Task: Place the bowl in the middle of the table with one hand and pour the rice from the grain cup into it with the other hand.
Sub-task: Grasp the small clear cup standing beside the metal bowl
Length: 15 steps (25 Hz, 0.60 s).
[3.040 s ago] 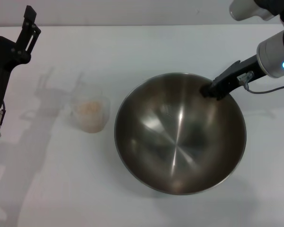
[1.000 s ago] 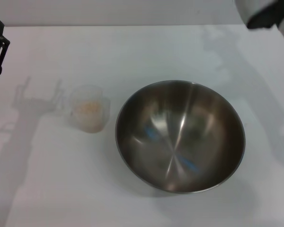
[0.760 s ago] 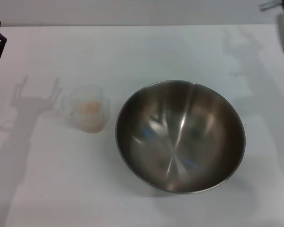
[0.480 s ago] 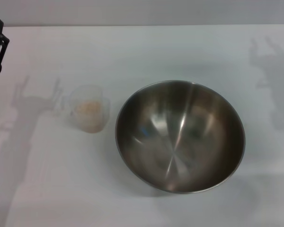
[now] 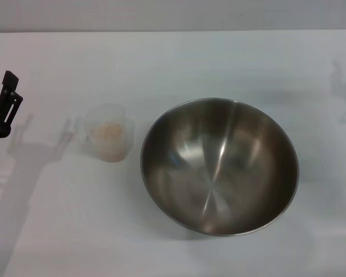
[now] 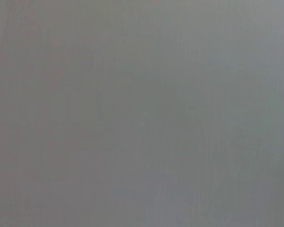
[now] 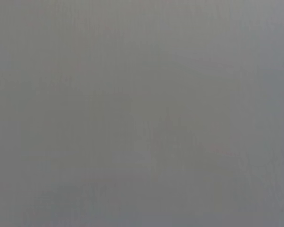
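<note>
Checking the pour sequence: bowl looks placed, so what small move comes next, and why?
Probably bring the left gripper in toward the grain cup: it stands upright beside the bowl, rice unpoured, bowl empty, right gripper out of view.

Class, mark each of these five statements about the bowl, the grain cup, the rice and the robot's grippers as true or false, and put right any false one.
1. The bowl stands on the table with no rice in it. True.
2. The grain cup lies tipped on its side. False: it stands upright, to the left of the bowl.
3. The rice is inside the grain cup. True.
4. The right gripper holds the bowl's rim. False: the right gripper is out of the head view, and nothing touches the bowl.
5. The left gripper grips the grain cup. False: it is at the table's left edge, apart from the cup.
</note>
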Each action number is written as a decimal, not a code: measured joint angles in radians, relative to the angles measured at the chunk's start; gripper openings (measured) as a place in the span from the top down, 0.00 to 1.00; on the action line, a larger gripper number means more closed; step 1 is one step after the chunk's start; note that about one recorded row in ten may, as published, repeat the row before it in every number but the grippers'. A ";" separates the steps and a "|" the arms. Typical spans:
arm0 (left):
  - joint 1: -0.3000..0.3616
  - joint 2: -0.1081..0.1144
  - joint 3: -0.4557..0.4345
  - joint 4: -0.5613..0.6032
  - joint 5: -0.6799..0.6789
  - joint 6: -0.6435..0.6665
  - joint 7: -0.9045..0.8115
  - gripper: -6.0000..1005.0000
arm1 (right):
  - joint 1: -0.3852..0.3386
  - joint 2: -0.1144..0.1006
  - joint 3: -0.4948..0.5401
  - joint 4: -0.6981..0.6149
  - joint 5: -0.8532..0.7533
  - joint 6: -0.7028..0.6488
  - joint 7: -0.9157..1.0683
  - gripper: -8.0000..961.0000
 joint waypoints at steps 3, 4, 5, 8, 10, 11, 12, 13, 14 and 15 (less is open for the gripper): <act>0.007 -0.001 0.002 -0.004 0.000 0.001 0.000 0.26 | -0.007 0.003 -0.005 0.007 -0.004 -0.009 -0.002 0.62; 0.005 -0.001 0.002 -0.003 -0.001 -0.001 0.000 0.26 | -0.008 0.003 -0.007 0.015 -0.006 -0.015 -0.003 0.62; 0.000 0.000 0.002 -0.002 -0.001 -0.005 0.000 0.26 | -0.008 0.004 -0.009 0.023 -0.007 -0.021 -0.005 0.62; -0.011 0.001 0.000 0.002 -0.002 -0.009 0.004 0.26 | -0.005 0.004 -0.012 0.039 -0.008 -0.027 -0.005 0.62; -0.012 0.001 -0.002 0.002 -0.003 -0.010 0.004 0.26 | -0.003 0.004 -0.012 0.040 -0.009 -0.027 -0.006 0.62; -0.018 0.004 -0.008 0.003 -0.006 -0.012 0.004 0.27 | -0.002 0.004 -0.012 0.040 -0.009 -0.028 -0.006 0.62; -0.020 0.004 -0.008 0.004 -0.006 -0.012 0.005 0.27 | 0.000 0.004 -0.012 0.040 -0.009 -0.028 -0.007 0.62; -0.021 0.005 -0.009 0.004 -0.006 -0.013 0.006 0.27 | 0.002 0.004 -0.012 0.041 -0.009 -0.028 -0.006 0.62; -0.023 0.006 -0.010 0.006 -0.006 -0.014 0.007 0.27 | 0.003 0.004 -0.013 0.041 -0.009 -0.028 -0.006 0.62; -0.028 0.006 -0.015 0.010 -0.007 -0.016 0.007 0.27 | 0.005 0.004 -0.013 0.042 -0.009 -0.028 -0.004 0.62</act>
